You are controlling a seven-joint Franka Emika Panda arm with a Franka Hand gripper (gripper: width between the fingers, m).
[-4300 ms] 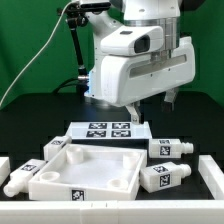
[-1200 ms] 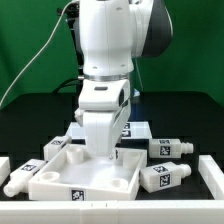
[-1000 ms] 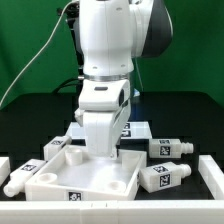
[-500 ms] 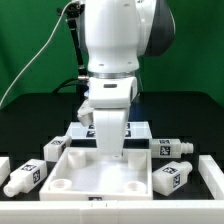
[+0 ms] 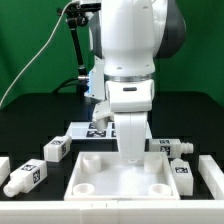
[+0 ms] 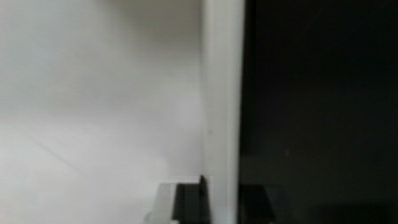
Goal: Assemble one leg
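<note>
My gripper (image 5: 133, 158) is down on the far wall of the large square white tray piece (image 5: 105, 182) and is shut on that wall. In the wrist view the tray (image 6: 107, 100) fills one side. Its thin wall edge runs between my two dark fingers (image 6: 187, 203), with the gripper (image 6: 219, 200) closed around it. One leg (image 5: 55, 149) lies at the exterior view's left, and another (image 5: 24, 177) lies nearer the front left. A third leg (image 5: 171, 147) lies behind the tray at the right. A fourth (image 5: 184, 171) touches the tray's right side, partly hidden.
The marker board (image 5: 92, 130) lies behind the tray, partly hidden by the arm. White rails stand at the left edge (image 5: 3, 164) and the right edge (image 5: 211, 172). A black stand with cables (image 5: 80, 50) rises at the back.
The arm swung down from above onto the tray, then slid the tray toward the exterior view's right. The leg at the tray's right side moved right with it.
</note>
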